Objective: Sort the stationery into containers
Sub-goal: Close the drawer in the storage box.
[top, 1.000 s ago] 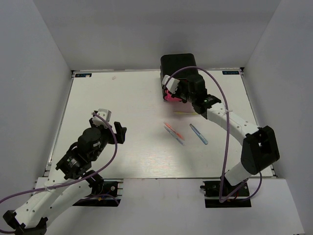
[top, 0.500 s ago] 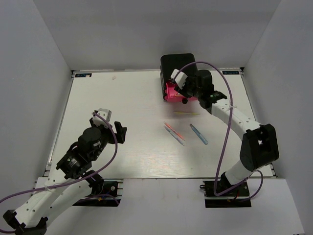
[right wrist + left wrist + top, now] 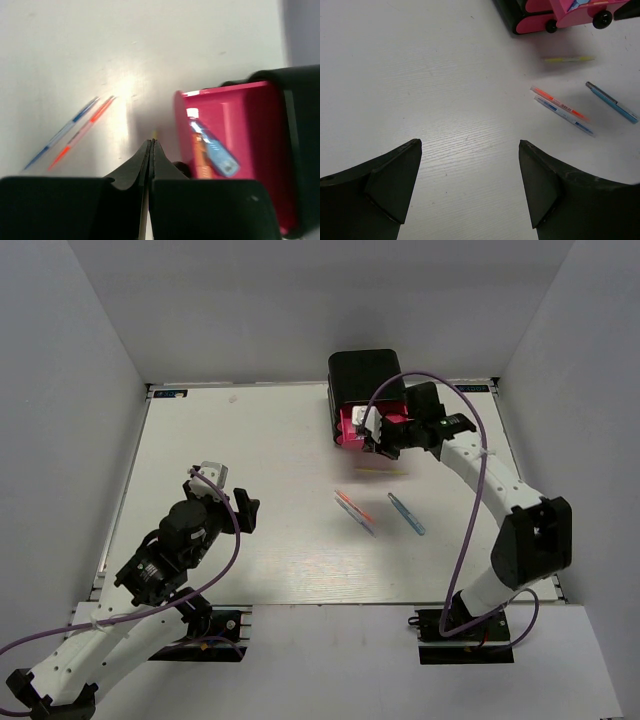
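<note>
White table (image 3: 250,500) from above: black drawer box (image 3: 362,370), corner label (image 3: 472,389) beside it unreadable; right gripper (image 3: 385,443) pinched shut at its front, left gripper (image 3: 232,495) agape well left. Left wrist: three pens (image 3: 560,104) and yellow stick (image 3: 568,59) lie before the box. Right wrist: its open pink drawer (image 3: 240,105) holds stationery (image 3: 212,147).

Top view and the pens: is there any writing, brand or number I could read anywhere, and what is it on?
Nothing here can be read.
Left corner sticker: bluish, too small to read.
Right corner sticker: the same, too small.
Orange pen: tiny dark print, too blurred to read.
Pink drawers: no writing shows.
</note>
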